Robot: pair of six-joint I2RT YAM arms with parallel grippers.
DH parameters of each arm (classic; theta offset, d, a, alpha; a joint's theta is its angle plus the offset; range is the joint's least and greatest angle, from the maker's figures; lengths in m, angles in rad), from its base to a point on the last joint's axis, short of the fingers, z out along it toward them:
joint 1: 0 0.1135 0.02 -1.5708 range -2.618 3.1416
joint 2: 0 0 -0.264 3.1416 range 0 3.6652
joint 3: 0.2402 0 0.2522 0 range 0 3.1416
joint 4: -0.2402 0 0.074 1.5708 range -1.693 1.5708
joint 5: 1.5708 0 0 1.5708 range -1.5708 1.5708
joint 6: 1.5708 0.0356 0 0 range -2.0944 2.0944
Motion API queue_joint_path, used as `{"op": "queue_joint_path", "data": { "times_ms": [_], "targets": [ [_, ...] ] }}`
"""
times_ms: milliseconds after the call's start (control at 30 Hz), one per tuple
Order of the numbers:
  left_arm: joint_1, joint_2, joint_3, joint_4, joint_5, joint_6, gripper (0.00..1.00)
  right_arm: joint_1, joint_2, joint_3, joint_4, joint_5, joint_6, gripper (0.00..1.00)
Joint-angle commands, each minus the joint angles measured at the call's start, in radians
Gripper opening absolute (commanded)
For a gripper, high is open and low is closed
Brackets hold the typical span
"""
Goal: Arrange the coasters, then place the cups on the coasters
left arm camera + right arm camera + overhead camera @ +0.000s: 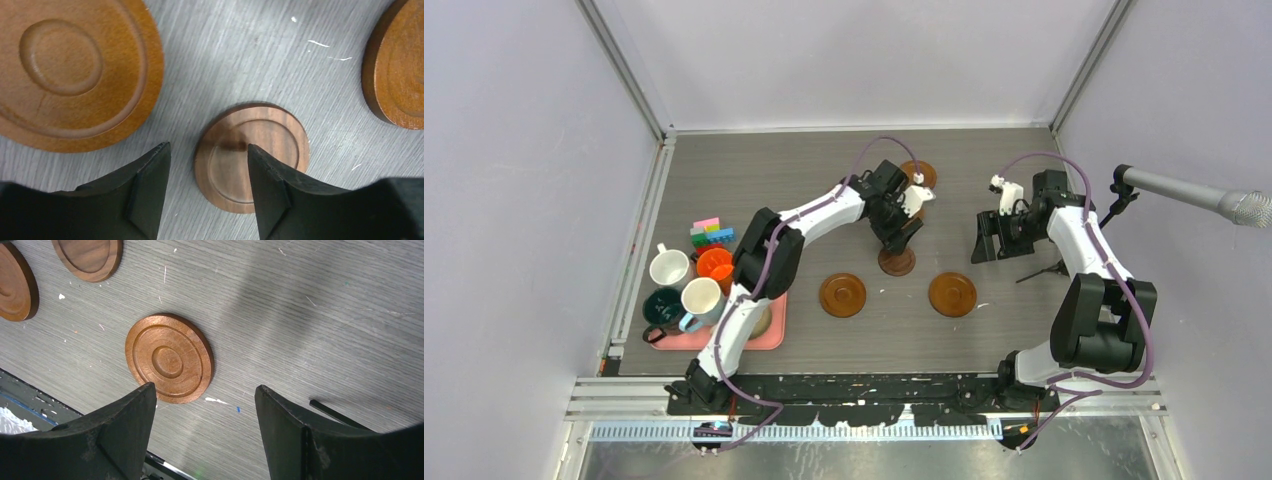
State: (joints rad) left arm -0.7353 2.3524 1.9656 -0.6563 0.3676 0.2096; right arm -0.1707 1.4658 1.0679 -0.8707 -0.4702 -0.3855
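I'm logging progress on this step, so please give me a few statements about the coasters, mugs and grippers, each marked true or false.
1. The dark coaster lies flat on the table beneath the left gripper. True.
2. One of the mugs stands on a coaster in mid-table. False: the coasters there are bare, and the mugs cluster at the left by the pink tray.
3. The right gripper holds a coaster. False: its jaws are open and empty, and the orange-brown coaster below it lies on the table.
4. The toy blocks sit just beyond the mugs. True.
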Motion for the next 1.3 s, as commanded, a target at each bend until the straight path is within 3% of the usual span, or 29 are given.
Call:
{"op": "queue_joint_path", "data": {
  "times_ms": [0,300,833,1133,1267],
  "targets": [
    [-0.037,-0.036,-0.067,-0.033,0.008,0.068,0.58,-0.009,-0.015,0.016,-0.018,-0.026,-0.012,0.76],
    [-0.112,-0.140,-0.255,-0.001,-0.034,0.118,0.49,-0.010,-0.020,0.010,-0.026,-0.028,-0.010,0.76],
    [-0.159,-0.263,-0.479,0.033,-0.059,0.164,0.43,-0.009,-0.025,-0.018,-0.052,-0.008,-0.052,0.76],
    [-0.175,-0.297,-0.497,0.010,-0.033,0.160,0.46,-0.010,-0.016,-0.013,-0.052,-0.024,-0.050,0.75],
    [-0.170,-0.318,-0.470,-0.037,-0.020,0.156,0.58,-0.010,-0.009,0.008,-0.051,-0.032,-0.042,0.75]
  ]
}}
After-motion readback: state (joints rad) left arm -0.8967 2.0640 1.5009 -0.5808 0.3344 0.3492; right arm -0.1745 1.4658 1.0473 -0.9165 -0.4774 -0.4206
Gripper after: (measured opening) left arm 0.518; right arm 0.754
